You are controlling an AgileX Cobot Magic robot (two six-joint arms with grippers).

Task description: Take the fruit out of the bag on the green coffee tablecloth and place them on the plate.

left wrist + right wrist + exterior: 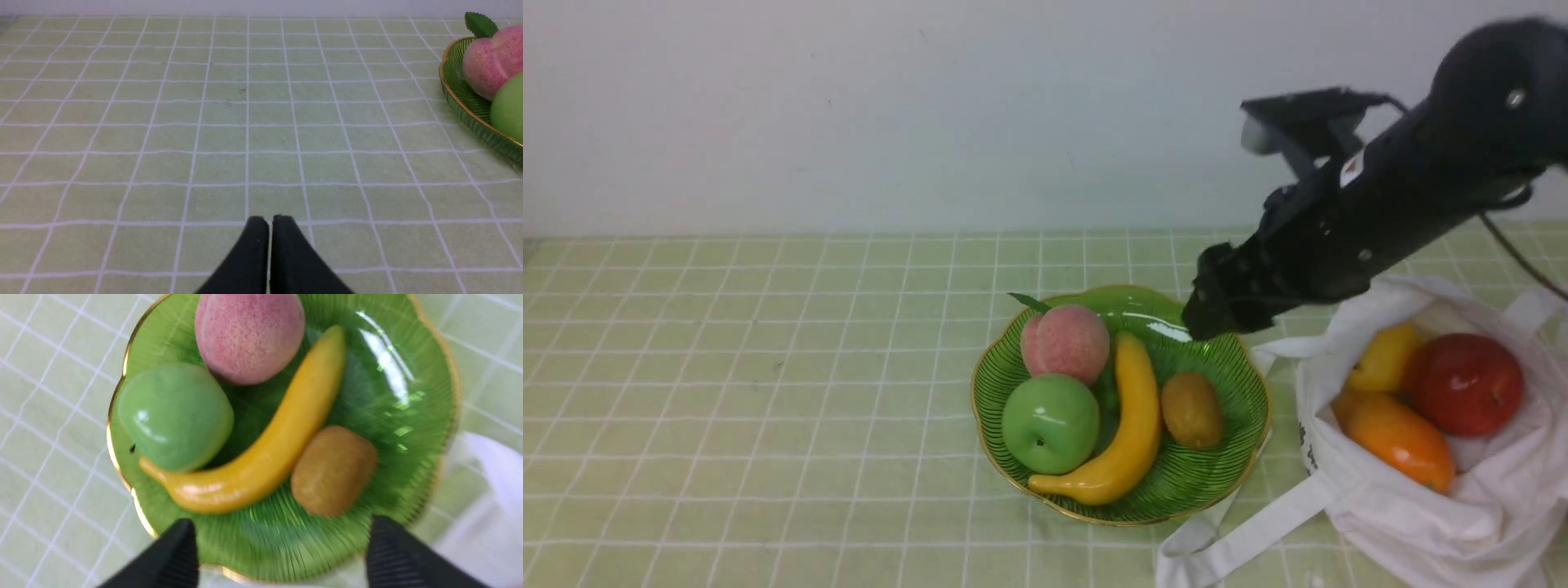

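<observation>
The right gripper [282,555] stands open with nothing between its fingers, above the plate [1123,518]. The kiwi [1192,410] lies directly below it in the dish, beside the banana [1139,408]. On the far side of the banana from the kiwi are the peach [1066,345] and the green apple [1050,423].

Three fruits remain for transfer. Off to the right of the tool, inside the white bag [1437,531], sit the lemon [1387,358], the red apple [1470,384] and the orange mango [1398,441]. The left gripper [269,245] is away from the work, over the tablecloth [245,163]; its fingertips are together and grip nothing.

Step in hand, as judged: return the right gripper to the bag for the next fruit. Recommended method: lift clear of the kiwi and rim before travelling right, then descend through the bag's mouth with the fingers straddling one fruit. The mango, nearest the bag's near lip, appears the readiest pick. Close squarely on its middle, since the glossy skin may slip, and check that no cloth is pinched. Raise it straight up past the handle, then set it low in the bare part of the dish beside the kiwi.
</observation>
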